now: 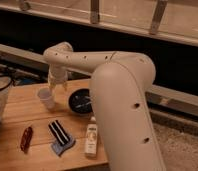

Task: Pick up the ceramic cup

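Hanging at the left-center of the frame, the hand (56, 86) sits just above the ceramic cup (46, 98), clear of its rim; it is open. The cup stands on the wooden counter (19, 107), just left of 1 dark bowl (81, 102). A bottle (92, 139) lies lower center.

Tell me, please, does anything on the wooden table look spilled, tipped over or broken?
Only the small bottle stands out: it lies on its side near the table front edge. Nothing looks spilled or broken. The ceramic cup is upright beside the dark bowl, and the gripper is above the cup's rim.
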`<state>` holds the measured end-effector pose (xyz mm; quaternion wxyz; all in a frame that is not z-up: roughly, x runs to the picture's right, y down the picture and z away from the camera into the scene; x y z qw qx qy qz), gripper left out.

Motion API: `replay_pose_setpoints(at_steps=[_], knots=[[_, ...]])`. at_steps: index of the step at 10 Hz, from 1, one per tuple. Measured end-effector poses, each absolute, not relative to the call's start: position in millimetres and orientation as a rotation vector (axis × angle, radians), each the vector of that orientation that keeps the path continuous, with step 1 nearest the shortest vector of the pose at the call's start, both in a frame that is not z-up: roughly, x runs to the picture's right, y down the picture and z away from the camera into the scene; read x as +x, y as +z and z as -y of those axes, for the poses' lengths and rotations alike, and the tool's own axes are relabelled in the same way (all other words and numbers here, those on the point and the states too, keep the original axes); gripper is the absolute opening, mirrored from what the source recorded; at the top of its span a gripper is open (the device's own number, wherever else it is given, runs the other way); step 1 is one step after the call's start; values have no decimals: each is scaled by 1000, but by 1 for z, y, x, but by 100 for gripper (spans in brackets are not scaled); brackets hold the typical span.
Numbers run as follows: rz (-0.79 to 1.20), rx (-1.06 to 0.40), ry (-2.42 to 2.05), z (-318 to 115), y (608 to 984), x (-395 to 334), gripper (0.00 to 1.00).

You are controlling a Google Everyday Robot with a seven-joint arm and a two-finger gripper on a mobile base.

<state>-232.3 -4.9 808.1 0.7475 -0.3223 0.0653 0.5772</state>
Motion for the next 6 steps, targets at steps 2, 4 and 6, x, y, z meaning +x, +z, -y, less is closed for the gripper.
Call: replay_pose_setpoints(at_steps=[2, 4, 6], knots=[[-121, -712, 1246, 9, 809, -246, 80], [-123, -739, 1241, 5, 819, -251, 80], [-137, -773, 1250, -5, 836, -250, 80]])
